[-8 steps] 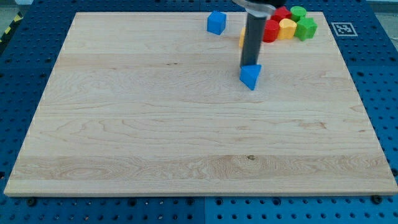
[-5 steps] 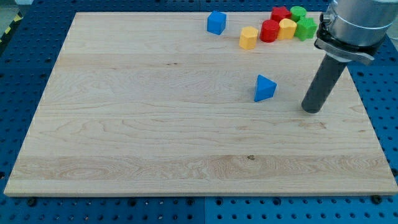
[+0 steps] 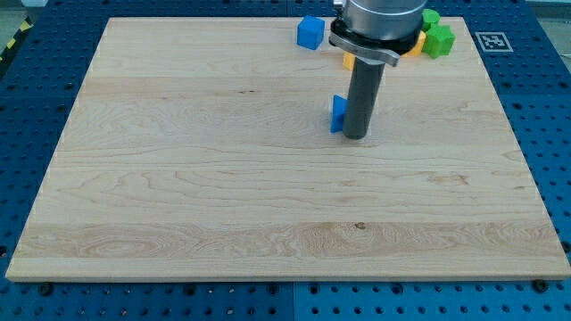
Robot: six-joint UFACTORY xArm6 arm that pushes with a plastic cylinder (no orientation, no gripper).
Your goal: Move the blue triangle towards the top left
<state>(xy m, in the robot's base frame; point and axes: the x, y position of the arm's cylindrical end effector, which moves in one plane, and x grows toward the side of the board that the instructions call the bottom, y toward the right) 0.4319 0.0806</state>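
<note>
The blue triangle point(image 3: 338, 113) lies on the wooden board point(image 3: 223, 178), right of centre in the upper half; only its left part shows, the rod covers the rest. My tip point(image 3: 355, 135) rests on the board against the triangle's right side. A blue cube point(image 3: 310, 32) sits near the top edge, up and left of the triangle.
At the top right a cluster of blocks is partly hidden behind the arm: a green block point(image 3: 439, 39), another green one point(image 3: 430, 17), a yellow one point(image 3: 416, 45) and an orange one point(image 3: 349, 61). A fiducial marker point(image 3: 492, 41) lies beyond the board's right corner.
My tip swung from the right of the board back to the triangle's right side. The blue triangle has shifted left and slightly up, from about the view's centre-right.
</note>
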